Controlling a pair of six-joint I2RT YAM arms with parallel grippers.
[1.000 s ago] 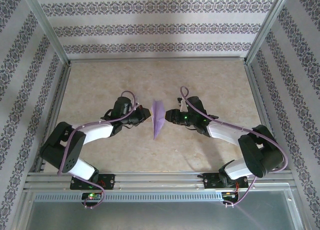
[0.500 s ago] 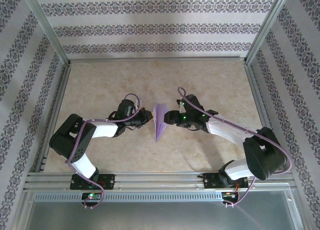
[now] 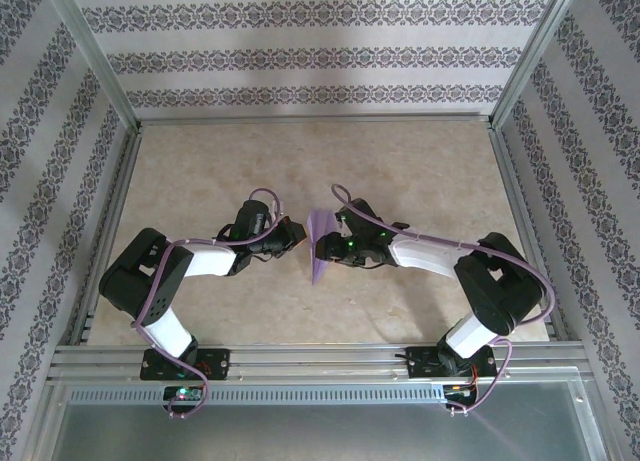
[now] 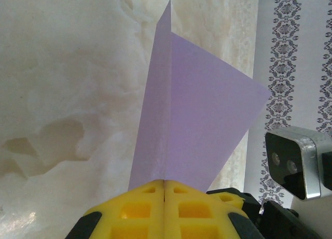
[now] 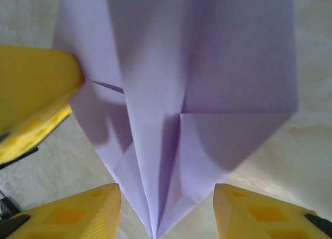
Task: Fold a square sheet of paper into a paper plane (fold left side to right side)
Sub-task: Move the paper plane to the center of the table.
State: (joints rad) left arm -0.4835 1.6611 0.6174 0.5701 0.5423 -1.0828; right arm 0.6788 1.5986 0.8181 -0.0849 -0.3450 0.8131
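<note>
a: why is the paper plane (image 3: 320,243) upright over the middle of the tabletop (image 3: 420,171)?
b: the left tool (image 4: 164,190) is clamped on its fold. the right tool (image 5: 166,197) gapes around the nose, likely to regrip.

From above, the paper plane (image 3: 320,243) is too small for its creases to be read, and the right gripper (image 3: 333,247) covers part of its right side. At the left wrist the plane's lower edge vanishes into the seam of the left gripper (image 4: 164,186) (fingers pressed together on it). At the right wrist the plane's wide end runs off the top edge, and the right gripper's fingers (image 5: 270,213) flanking its tip are cropped below.
</note>
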